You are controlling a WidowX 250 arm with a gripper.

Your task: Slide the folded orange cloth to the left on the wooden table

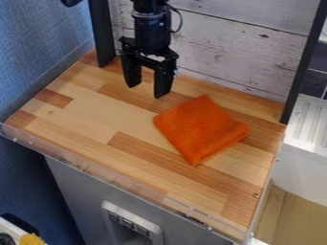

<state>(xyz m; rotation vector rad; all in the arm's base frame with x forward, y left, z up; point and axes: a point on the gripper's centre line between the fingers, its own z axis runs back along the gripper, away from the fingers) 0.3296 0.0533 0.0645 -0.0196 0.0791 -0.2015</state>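
Note:
The black gripper [147,91] hangs from the top over the back left part of the wooden counter [83,112]. Its two fingers point down and stand apart, with nothing between them. An orange cloth [201,129], folded into a rough square, lies flat on the counter right of centre. It is below and to the right of the gripper, which does not touch it.
Behind the counter stands a whitewashed plank wall [236,52] between two black posts [102,33]. A clear low lip [115,181] runs along the front edge. To the right is a white ridged surface [310,125], and a blue wall [38,43] is at left.

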